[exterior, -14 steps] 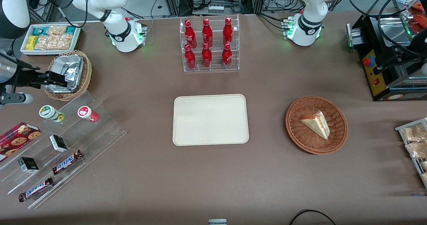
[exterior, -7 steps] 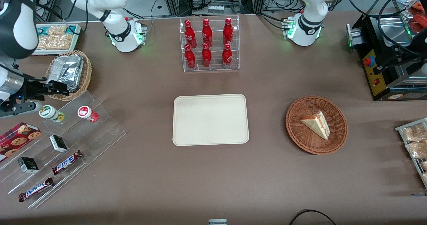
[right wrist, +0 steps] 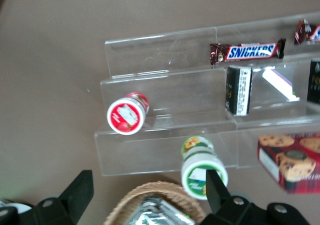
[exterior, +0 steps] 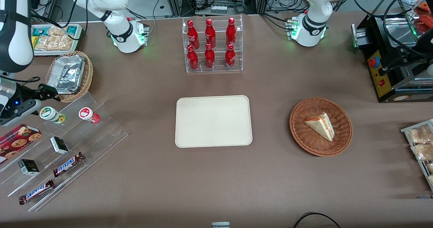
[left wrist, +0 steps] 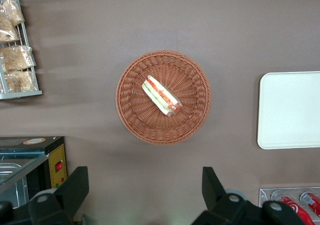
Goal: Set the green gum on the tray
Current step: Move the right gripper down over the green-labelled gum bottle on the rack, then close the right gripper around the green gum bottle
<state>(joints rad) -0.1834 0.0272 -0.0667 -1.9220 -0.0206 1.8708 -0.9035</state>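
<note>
the gripper (right wrist: 147,195), wide open and empty, sits high above the green gum (right wrist: 202,172); neither finger (right wrist: 215,185) can touch it yet.

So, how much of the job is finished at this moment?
Nothing is delivered: the tray holds nothing. In hand is the approach: the open claw hovers well above the green gum, which stands on the clear stepped rack next to the red gum. Gripping, carrying and placing are left.

Clear glossy acrylic stand (right wrist: 170,100), woven wicker basket (exterior: 321,126), matt cream tray (exterior: 213,121)
</note>
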